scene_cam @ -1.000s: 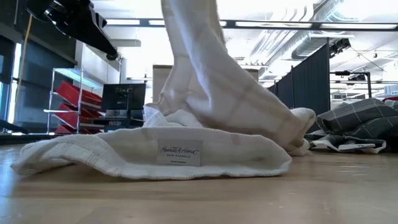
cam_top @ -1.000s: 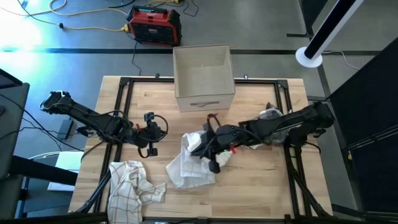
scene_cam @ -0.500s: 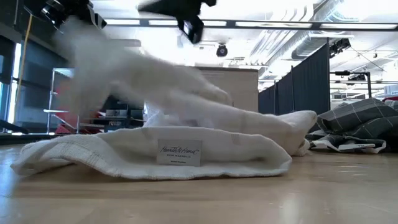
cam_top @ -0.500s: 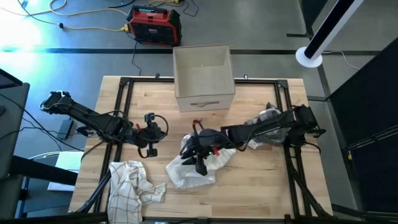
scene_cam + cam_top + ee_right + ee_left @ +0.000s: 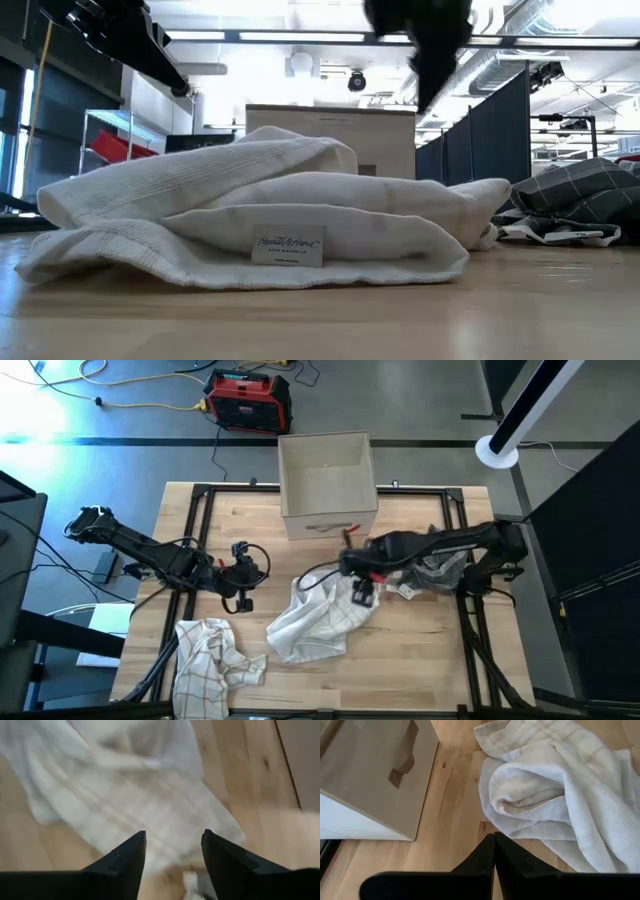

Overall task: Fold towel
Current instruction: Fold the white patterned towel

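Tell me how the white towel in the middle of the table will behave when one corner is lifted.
The white towel lies in soft rumpled folds, so it will probably droop and trail rather than hold shape. Its waffle weave looks thick, so likely grippy, not slippery. The open right tool hovers over it.

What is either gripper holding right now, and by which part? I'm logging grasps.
Nothing is held. The right gripper is open above the white towel; the left gripper is shut and empty beside it.

The white towel is showing only as a blur in the right wrist view. A checked cloth is running off the high view's lower edge. The towel's label is reading too small.
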`<state>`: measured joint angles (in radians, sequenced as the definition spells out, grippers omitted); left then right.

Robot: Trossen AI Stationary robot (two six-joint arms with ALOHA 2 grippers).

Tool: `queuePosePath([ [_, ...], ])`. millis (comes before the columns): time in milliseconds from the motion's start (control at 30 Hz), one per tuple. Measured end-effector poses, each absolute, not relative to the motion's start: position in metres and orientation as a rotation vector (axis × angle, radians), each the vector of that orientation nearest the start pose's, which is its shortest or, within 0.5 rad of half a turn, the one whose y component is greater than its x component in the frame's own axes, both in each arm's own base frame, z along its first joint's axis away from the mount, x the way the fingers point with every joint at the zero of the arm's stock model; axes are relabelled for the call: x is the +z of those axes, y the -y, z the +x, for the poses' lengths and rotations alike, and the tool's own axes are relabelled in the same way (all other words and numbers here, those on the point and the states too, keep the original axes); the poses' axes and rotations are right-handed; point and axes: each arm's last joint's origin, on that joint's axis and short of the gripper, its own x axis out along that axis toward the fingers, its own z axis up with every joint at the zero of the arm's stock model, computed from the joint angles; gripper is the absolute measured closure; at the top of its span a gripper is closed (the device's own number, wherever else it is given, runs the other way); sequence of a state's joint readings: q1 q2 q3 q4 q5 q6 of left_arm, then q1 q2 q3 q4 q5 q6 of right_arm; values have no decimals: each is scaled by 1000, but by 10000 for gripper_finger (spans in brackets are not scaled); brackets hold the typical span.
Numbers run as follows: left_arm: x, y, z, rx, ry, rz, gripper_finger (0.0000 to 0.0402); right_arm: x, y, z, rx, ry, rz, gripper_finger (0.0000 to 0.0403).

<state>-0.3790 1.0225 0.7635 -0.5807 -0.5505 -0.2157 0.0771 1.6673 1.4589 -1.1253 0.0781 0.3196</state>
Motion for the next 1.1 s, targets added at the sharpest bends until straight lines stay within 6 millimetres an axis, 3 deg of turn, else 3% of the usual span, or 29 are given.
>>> queuePosePath([
  [167, 255, 59, 188, 233, -726, 168, 402, 262, 4, 285, -314, -1287, 140, 244],
  [433, 255, 59, 188, 223, -730, 190, 402, 193, 37, 261, -412, -1189, 238, 221],
  [633, 255, 59, 188, 216, -732, 209, 402, 153, 38, 254, -413, -1121, 216, 193],
  [933, 255, 59, 188, 208, -736, 232, 402, 122, 37, 242, -407, -1050, 140, 184],
  [1033, 255, 59, 188, 211, -735, 228, 402, 120, 37, 240, -416, -1050, 188, 210],
  [1100, 255, 59, 188, 210, -736, 229, 402, 120, 36, 240, -423, -1046, 209, 258],
])
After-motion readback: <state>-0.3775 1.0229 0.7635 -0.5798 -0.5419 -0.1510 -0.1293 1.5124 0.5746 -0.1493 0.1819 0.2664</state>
